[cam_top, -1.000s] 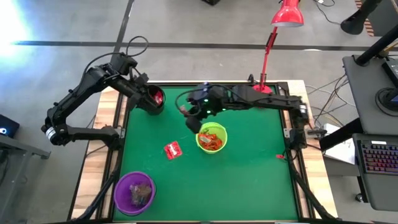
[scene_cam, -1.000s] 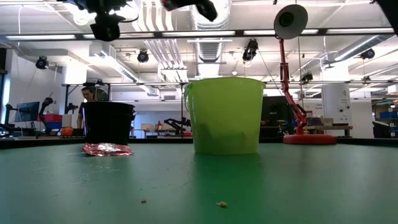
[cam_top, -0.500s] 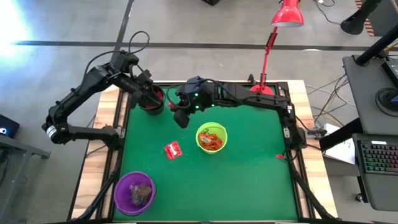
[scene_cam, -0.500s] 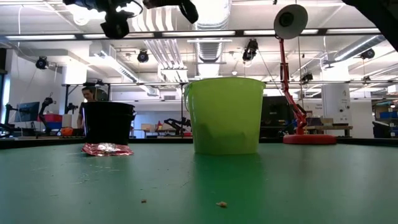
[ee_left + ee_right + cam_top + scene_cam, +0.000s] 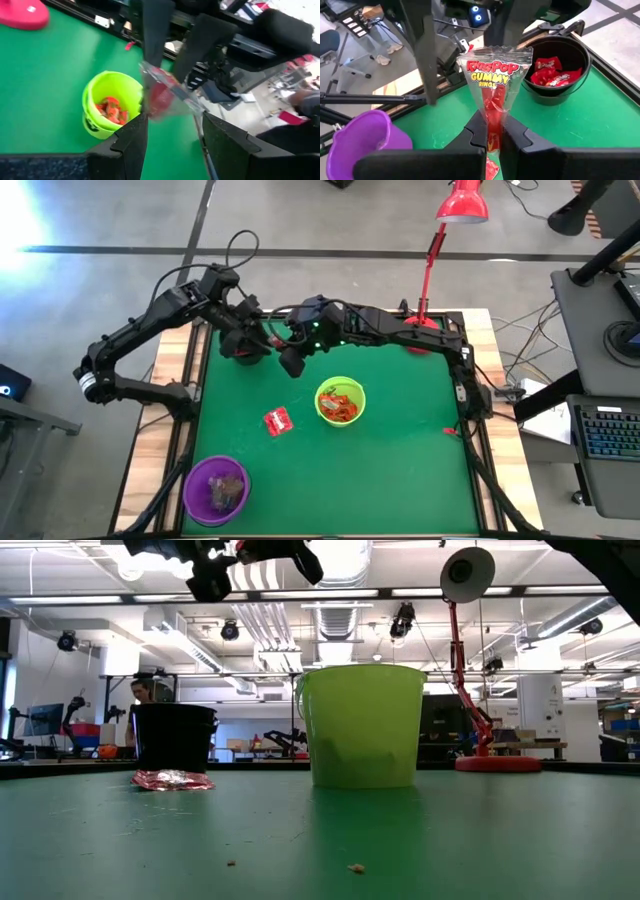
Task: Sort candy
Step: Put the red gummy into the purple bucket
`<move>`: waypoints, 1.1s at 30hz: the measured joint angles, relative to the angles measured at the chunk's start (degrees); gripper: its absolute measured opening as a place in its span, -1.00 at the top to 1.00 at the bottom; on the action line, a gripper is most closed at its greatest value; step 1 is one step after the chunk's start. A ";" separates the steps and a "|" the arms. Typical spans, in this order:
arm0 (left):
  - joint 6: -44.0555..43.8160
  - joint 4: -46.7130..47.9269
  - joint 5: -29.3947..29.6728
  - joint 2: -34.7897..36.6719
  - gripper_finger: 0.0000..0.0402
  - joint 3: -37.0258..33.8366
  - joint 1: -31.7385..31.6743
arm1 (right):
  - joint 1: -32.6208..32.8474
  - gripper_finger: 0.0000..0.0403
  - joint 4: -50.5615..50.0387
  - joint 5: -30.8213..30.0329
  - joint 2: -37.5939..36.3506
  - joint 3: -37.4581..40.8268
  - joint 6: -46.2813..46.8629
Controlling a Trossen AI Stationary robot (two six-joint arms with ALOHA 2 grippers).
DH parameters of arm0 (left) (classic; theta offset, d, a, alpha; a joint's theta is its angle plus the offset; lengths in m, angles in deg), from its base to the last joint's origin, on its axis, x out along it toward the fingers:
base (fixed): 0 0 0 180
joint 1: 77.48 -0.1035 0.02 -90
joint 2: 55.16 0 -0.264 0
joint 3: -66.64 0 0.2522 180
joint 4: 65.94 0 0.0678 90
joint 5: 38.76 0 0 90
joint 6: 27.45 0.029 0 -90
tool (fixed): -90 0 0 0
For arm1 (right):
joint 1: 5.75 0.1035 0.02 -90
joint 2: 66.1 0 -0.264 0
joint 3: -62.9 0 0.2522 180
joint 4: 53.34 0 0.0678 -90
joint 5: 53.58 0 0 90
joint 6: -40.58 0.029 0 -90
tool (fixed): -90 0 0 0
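Both arms shifted over black bowl (image 5: 243, 346), right gripper (image 5: 494, 136) jaws pinching candy packet (image 5: 493, 80) (left gripper (image 5: 170, 125) jaws part open), green table (image 5: 400, 450)

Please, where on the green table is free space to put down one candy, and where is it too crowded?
Free: the wide green strip of the table between the lime-green bowl and the right edge, and the near stretch right of the purple bowl. Crowded: the far-left corner, where the left tool and right tool, shut on a candy packet, meet beside the black bowl. A red packet lies mid-table.
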 joint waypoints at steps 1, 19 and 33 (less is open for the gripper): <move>-0.03 -0.58 0.79 -0.21 0.14 0.00 0.31 | -0.02 0.94 0.05 -0.01 0.00 0.00 0.01; -2.82 -7.11 5.13 -2.24 0.29 -0.01 0.66 | 0.03 0.94 -3.13 0.21 -0.02 0.07 -0.75; -3.22 -6.99 3.43 -2.71 0.90 -0.02 0.95 | 0.27 0.87 -3.16 0.64 0.00 0.09 -1.68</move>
